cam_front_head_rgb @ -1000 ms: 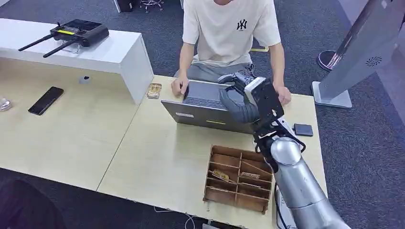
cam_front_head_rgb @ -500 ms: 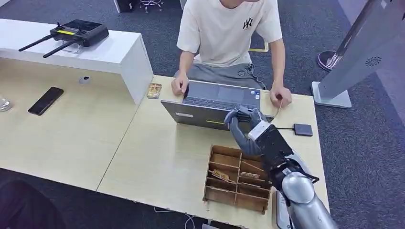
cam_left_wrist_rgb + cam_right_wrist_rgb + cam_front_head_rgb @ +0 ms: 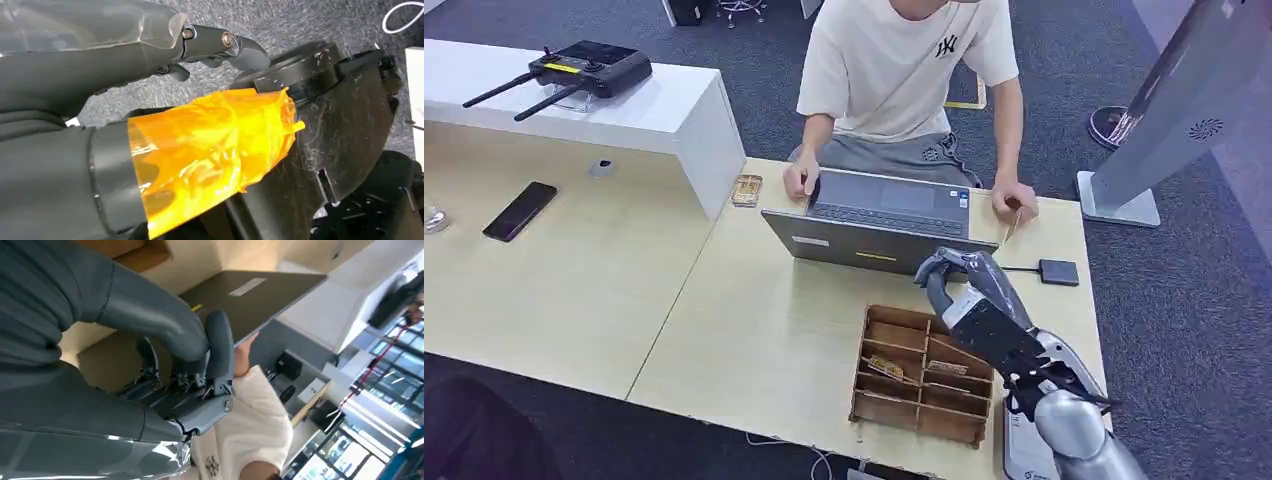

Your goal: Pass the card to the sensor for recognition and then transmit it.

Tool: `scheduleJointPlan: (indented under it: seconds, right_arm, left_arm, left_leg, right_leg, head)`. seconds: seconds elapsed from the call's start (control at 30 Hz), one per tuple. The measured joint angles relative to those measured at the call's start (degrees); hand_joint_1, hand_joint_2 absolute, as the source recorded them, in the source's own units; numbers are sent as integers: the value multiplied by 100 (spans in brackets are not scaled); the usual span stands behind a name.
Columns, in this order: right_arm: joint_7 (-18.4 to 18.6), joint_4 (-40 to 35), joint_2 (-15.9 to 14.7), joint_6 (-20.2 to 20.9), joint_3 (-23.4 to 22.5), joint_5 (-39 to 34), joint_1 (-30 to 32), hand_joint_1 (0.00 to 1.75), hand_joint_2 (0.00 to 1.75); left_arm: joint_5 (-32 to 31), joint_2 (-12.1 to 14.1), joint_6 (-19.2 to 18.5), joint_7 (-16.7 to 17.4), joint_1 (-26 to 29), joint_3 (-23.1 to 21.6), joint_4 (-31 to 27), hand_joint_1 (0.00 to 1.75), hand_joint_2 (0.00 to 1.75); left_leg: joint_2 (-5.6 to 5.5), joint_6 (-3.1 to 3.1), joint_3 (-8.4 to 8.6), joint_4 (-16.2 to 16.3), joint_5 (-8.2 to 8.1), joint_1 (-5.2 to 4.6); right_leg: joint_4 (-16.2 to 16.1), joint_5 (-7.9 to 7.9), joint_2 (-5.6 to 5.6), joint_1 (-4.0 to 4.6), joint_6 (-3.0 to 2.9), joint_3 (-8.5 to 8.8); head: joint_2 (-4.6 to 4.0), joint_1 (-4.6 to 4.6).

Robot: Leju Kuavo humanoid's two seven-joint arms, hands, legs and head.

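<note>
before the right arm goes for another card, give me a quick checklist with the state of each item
1. Right robot hand empty: ok, fingers curled, no card seen in it.
2. Right robot hand above wooden tray: not yet, by the laptop lid's corner.
3. Cards left in tray: ok, some lie in its compartments.
4. Person's hand away from tray: ok, it rests beyond the laptop.
5. Sensor unobstructed: ok.
6. Left robot hand: cannot tell.

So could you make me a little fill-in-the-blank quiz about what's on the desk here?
1. The robot's right hand hovers beyond the wooden ____ with compartments.
2. The person sits behind an open ____.
3. On the white shelf lies a black controller with two ____.
4. The black phone lies ____ on the table.

Missing words: organizer; laptop; antennas; flat
</note>
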Motion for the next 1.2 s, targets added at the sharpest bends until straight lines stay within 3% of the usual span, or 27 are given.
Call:
scheduleJointPlan:
  seconds: [0.07,0.1,0.17,0.27,0.4,0.53,0.9,1.2]
  right_arm:
    - [70,-44,-109,-20,0,168,57,72,175]
    - [86,-55,-147,-26,0,217,88,58,175]
    - [101,-85,-221,-35,0,258,128,87,175]
    - [155,-107,-302,-59,2,485,160,91,175]
    - [289,-182,-473,-81,24,884,311,134,175]
    - [357,-273,-608,-59,46,932,523,143,175]
    - [407,-558,-789,46,114,947,775,150,175]
    - [409,-687,-892,223,203,923,869,141,175]
  left_arm:
    - [-22,7,0,61,1,0,0,0,0]
    - [-26,15,0,77,2,0,0,0,0]
    - [-29,28,0,92,1,2,0,0,0]
    - [-26,28,0,120,0,0,0,0,0]
    - [-20,28,0,238,3,2,0,0,0]
    - [50,28,0,293,8,2,0,0,0]
    - [275,26,0,273,14,24,2,0,0]
    - [586,24,0,147,-51,9,44,0,0]
  left_leg:
    - [0,0,0,0,0,0]
    - [0,0,0,0,0,0]
    - [0,0,0,0,0,0]
    - [1,0,1,0,0,1]
    - [-1,0,0,0,0,1]
    - [-1,-1,-1,0,-1,1]
    - [0,-1,1,0,-1,1]
    - [0,-1,0,0,-1,1]
  right_leg:
    - [0,0,0,0,0,1]
    - [0,0,0,0,0,1]
    - [0,0,0,0,0,0]
    - [0,0,0,1,0,0]
    - [0,0,-3,1,0,1]
    - [0,0,-1,1,0,0]
    - [0,0,-1,1,0,1]
    - [0,0,0,1,0,1]
  head:
    - [0,2]
    - [0,-2]
    - [0,0]
    - [0,0]
    - [0,0]
    - [0,0]
    - [0,0]
    - [0,0]
